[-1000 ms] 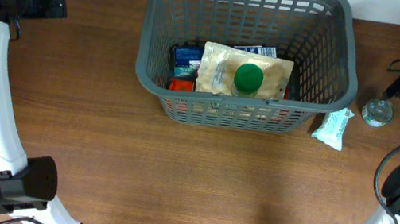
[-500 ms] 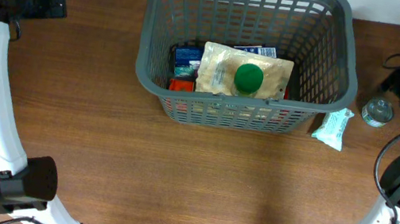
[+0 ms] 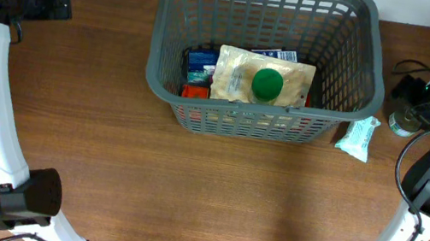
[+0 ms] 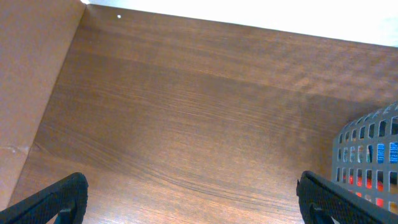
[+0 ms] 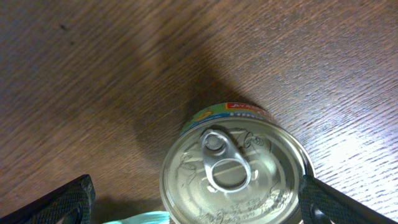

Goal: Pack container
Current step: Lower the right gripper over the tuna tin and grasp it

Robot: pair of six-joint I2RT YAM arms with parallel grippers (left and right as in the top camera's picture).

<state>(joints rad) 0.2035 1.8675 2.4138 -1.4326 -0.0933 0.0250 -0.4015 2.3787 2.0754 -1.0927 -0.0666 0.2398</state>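
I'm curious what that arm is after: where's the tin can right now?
The tin can stands on the right side of the table, outside the basket, beside the teal packet, under the right arm's open fingers.

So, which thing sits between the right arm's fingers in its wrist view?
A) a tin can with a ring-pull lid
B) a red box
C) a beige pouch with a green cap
A: the right wrist view shows the tin can, ring-pull lid up, standing on the wooden table between the open right fingers.
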